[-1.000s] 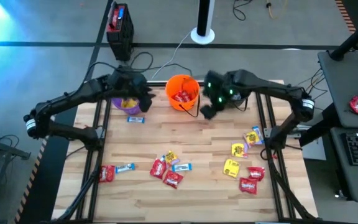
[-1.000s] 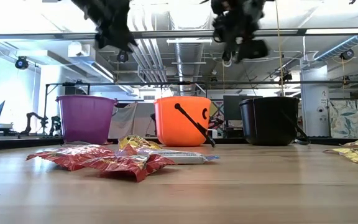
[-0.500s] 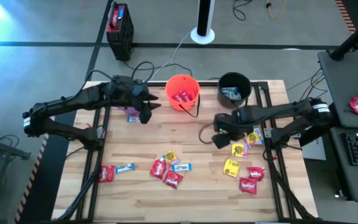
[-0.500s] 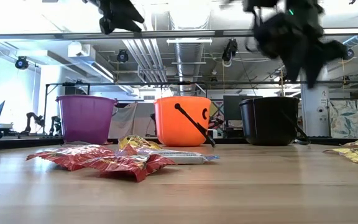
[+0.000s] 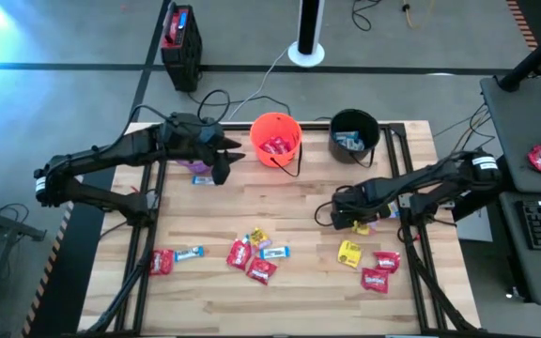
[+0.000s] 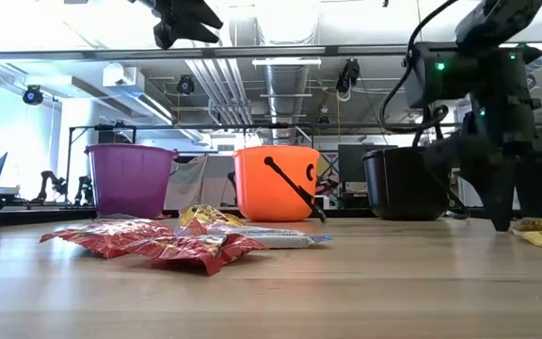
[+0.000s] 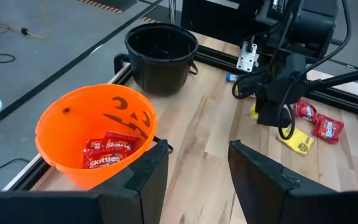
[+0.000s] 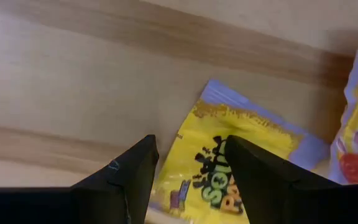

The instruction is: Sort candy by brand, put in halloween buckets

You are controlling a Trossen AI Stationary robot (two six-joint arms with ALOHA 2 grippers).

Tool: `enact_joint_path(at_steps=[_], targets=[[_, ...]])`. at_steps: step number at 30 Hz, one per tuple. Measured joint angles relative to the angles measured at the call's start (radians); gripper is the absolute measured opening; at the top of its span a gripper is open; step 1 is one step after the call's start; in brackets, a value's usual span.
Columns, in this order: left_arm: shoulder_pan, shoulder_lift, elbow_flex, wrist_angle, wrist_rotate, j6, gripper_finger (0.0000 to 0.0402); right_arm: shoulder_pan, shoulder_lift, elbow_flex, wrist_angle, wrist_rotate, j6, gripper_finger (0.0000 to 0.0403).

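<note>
Right hand [image 5: 353, 223] now down, spread over yellow packet [image 8: 247, 162]; red packets [image 5: 380, 270] nearby; left hand [image 5: 222, 167] spread.

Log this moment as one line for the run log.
right gripper: open, low over yellow packet | left gripper: open, empty, raised near orange bucket | black bucket: blue-and-white candy inside

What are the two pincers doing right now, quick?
Left pincer: open, holding nothing, up beside the orange bucket.
Right pincer: open, down over a yellow candy packet, not gripping it yet.
</note>
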Motion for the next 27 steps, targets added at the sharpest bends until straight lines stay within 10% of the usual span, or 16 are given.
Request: enact_joint_path(at_steps=[5, 13, 21, 27], targets=[[0.0, 0.0, 0.0, 0.003, -0.001, 0.0, 0.0152, 0.0, 0.028, 0.002, 0.009, 0.022, -0.036, 0.0171], [0.0, 0.012, 0.0, 0.002, -0.063, 0.01, 0.0152, 0.0, 0.054, 0.013, 0.021, 0.052, -0.106, 0.0025], [0.0, 0.017, 0.0, 0.002, -0.05, 0.018, 0.0152, 0.0, -0.013, 0.02, 0.013, 0.055, -0.117, 0.0009], [0.0, 0.008, 0.0, 0.043, 0.19, 0.068, 0.0153, -0.034, -0.121, 0.128, 0.173, 0.056, -0.248, 0.0008]])
